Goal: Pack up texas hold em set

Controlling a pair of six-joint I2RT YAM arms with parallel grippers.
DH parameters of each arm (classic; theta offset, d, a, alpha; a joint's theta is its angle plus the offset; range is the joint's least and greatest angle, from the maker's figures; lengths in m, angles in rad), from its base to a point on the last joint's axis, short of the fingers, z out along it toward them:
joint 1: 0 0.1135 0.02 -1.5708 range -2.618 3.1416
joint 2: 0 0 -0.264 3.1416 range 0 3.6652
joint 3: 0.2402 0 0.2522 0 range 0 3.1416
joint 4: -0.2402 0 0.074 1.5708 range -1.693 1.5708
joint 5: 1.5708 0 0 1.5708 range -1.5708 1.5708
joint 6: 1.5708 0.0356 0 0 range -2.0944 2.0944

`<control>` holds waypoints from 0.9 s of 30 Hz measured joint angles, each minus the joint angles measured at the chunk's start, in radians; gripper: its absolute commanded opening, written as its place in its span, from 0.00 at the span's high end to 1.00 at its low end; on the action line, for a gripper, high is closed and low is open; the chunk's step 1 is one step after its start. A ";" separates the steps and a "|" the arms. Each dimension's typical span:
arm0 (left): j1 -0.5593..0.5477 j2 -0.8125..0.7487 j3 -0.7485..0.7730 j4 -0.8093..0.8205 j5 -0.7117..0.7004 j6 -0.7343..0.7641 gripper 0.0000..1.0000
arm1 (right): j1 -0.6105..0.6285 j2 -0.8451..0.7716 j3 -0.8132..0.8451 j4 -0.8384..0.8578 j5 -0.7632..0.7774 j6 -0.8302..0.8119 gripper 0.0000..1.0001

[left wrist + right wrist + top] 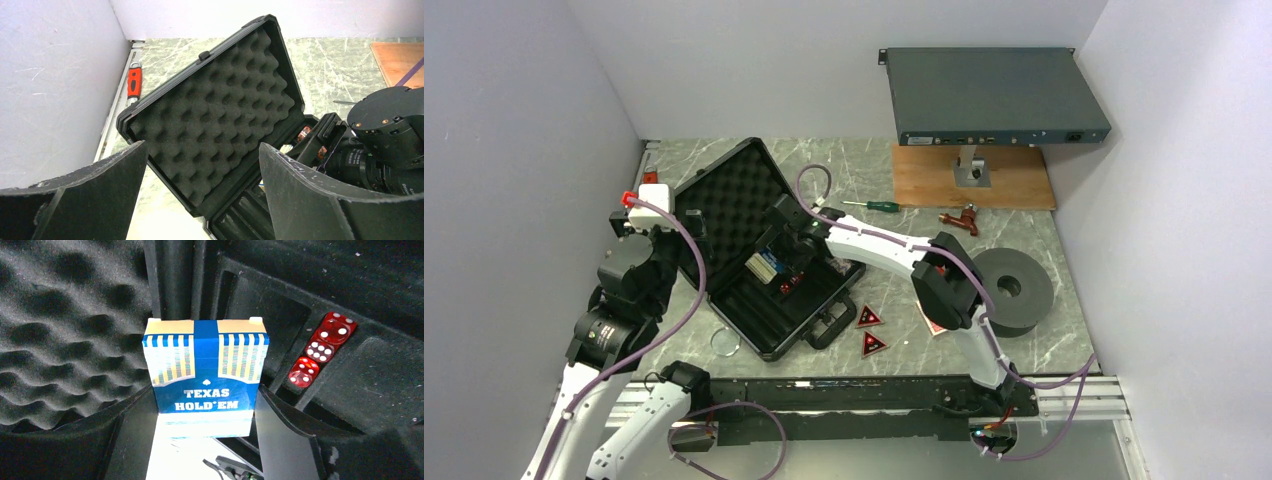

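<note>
around: grey box point(999, 95) raised at back, black disc point(1014, 288) by right arm, two red-black triangles point(869, 318) before case | case point(729, 205): black, hard, opened on table, lid lined with egg-crate foam | blue deck point(205, 375): striped, lettered TEXAS HOLD'EM, clamped in right gripper point(202, 395) over case tray, red dice point(320, 350) slotted beside | left gripper point(202, 147): spread wide, nothing held

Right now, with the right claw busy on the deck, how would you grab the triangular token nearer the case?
From straight above: the token lies flat on the table, leaving no tall side to reach. Pinch one edge against the opposite corner, fingertips grazing the tabletop. The right claw, shut on the blue deck, sits closer, I'd judge.
</note>
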 measured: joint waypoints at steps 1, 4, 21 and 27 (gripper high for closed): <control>0.000 0.000 0.000 0.000 0.000 0.000 0.12 | 0.003 0.000 -0.001 0.003 0.000 0.005 1.00; 0.000 -0.001 0.000 0.000 0.000 0.000 0.12 | 0.006 0.001 -0.012 0.027 -0.001 0.013 1.00; 0.000 -0.005 -0.003 0.001 0.000 0.000 0.12 | 0.008 0.041 -0.017 0.041 0.066 0.032 1.00; 0.001 -0.005 -0.011 0.001 0.000 0.000 0.12 | 0.008 0.056 -0.017 0.043 0.068 0.035 1.00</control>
